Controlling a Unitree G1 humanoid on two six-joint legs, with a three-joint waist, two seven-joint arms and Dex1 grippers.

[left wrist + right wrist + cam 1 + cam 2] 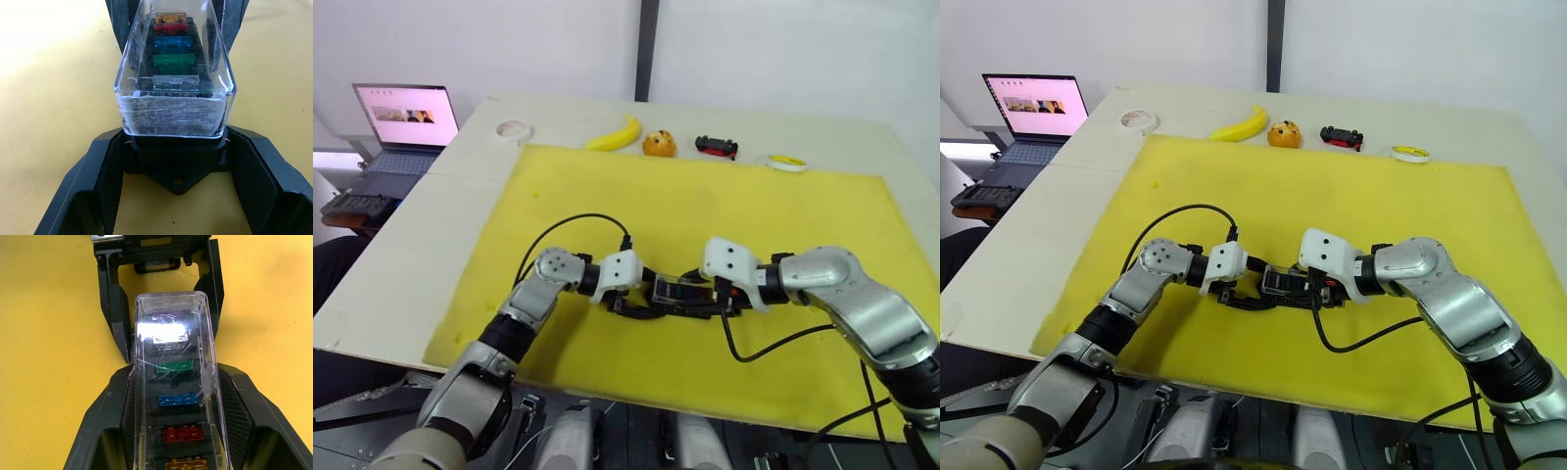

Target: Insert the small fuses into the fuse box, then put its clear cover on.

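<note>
The fuse box (pixel 683 293) lies mostly hidden between the two grippers in the head views, its small fuses (pixel 173 62) too small there to distinguish.

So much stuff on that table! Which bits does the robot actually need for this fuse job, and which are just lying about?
Needed:
black plastic fuse box
clear plastic cover
small coloured fuses
left gripper
right gripper

Lying about:
yellow banana
orange-brown muffin
black-and-red toy car
white tape roll
yellow-and-white ring
open laptop

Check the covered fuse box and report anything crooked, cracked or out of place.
Nothing stands out. The clear cover sits squarely over the fuse box, fuses seated in a row beneath. Its surface is scuffed, but no crack is evident.
</note>
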